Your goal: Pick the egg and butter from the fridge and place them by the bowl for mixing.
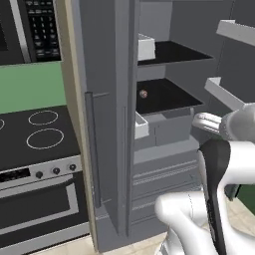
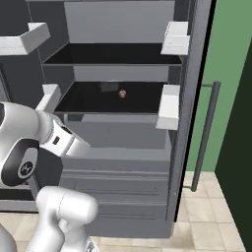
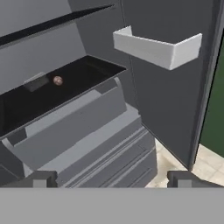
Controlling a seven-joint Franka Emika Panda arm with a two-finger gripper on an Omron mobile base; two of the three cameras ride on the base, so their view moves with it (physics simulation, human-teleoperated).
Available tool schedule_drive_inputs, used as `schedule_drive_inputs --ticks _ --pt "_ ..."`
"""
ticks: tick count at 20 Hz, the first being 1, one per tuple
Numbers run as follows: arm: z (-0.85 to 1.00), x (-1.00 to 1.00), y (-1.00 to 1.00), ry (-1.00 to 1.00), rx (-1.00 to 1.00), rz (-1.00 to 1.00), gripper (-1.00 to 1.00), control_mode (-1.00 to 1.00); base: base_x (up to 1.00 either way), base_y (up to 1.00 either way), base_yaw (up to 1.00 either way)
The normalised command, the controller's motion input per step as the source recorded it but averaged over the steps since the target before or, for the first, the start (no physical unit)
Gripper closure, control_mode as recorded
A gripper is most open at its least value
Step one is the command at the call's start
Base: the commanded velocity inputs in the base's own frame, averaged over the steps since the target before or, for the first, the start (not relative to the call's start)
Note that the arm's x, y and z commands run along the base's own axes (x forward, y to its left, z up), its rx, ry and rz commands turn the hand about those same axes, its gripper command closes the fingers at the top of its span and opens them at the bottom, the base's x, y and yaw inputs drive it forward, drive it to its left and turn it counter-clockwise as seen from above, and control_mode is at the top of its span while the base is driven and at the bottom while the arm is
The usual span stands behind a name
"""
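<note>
One egg (image 3: 57, 80) on shelf, gripper (image 3: 109, 179) well apart

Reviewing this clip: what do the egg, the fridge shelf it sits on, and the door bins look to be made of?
The egg: matte brownish-tan shell look, a faint pale highlight, too small to tell more. The shelf under it: glossy black, like dark glass or polished plastic, judging by its smooth, even surface. The door bin: plain white with flat shading, most likely plastic. All rendered, so these are only appearances.
</note>
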Motion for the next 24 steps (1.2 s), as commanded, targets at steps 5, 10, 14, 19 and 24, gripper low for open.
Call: schedule_drive_inputs --ticks 5,10,14,19,24 --pt "0.0 0.0 0.0 0.0 0.0 0.0 -1.0 1.0 0.52 -0.05 0.22" --pt "0.0 0.0 0.0 0.0 0.0 0.0 -1.0 1.0 0.2 -0.42 0.28" --pt "0.0 0.0 0.0 0.0 0.0 0.0 -1.0 1.0 0.19 -0.12 0.07" --pt "0.0 0.0 0.0 0.0 0.0 0.0 -1.0 1.0 0.06 -0.47 0.0" --pt "0.0 0.0 0.0 0.0 0.0 0.0 -1.0 1.0 0.0 -0.35 0.0"
